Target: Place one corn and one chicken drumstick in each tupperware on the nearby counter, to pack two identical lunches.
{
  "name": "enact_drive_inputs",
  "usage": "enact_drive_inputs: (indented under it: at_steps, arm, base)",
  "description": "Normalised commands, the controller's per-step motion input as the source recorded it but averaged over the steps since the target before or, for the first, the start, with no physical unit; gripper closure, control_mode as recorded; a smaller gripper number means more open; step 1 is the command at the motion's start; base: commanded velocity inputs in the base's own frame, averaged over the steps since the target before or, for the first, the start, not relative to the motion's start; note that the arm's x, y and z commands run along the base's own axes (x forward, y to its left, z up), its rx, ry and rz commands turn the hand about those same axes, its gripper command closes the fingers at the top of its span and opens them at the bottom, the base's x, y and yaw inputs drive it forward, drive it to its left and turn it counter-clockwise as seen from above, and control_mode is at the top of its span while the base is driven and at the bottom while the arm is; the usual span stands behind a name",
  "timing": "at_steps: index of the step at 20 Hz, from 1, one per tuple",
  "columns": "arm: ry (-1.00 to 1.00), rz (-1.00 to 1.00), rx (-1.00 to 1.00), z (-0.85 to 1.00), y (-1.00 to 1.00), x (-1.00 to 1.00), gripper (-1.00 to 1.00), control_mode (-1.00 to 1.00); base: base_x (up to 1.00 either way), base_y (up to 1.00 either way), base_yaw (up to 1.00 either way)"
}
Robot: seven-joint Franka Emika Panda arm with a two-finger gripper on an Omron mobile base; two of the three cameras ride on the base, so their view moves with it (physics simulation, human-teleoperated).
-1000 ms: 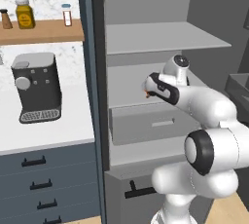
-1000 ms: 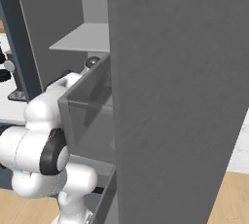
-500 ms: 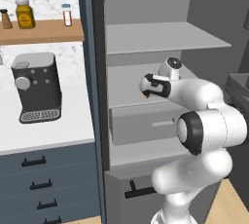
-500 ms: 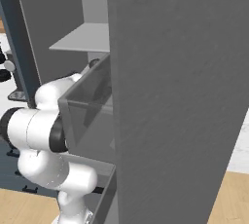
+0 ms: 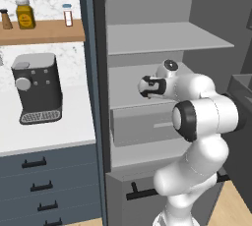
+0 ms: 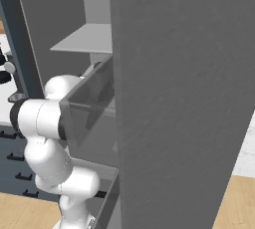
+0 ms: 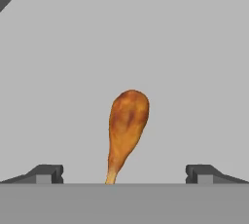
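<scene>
Hand view: chicken drumstick (image 7: pixel 127 128) at lower centre, lying on a grey fridge shelf (image 7: pixel 194 72), bone toward the camera, between wide-open, empty fingers (image 7: pixel 46 173); step in hand, the reach; next, advance and close on the meat

Bare grey shelf (image 7: pixel 58 82) lies open all around the chicken drumstick (image 7: pixel 126 129); the wide-spread gripper (image 7: pixel 124 173) straddles its bone end.
</scene>
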Motion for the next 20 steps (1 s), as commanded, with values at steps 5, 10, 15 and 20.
enact_drive_inputs:
  at_steps: [5,10,15,20]
  arm:
    - [0.0,-0.01,0.0,-0.17,0.0,0.29,-1.0,-1.0]
    - [0.0,-0.01,0.0,-0.14,0.0,0.32,-1.0,-1.0]
    - [0.0,0.0,0.0,-0.19,0.0,0.26,-1.0,-1.0]
    - [0.0,0.0,0.0,-0.27,0.02,0.23,1.0,-1.0]
  base:
    - [0.0,0.0,0.0]
    - [0.0,0.0,0.0]
    - [0.0,0.0,0.0]
    - [0.0,0.0,0.0]
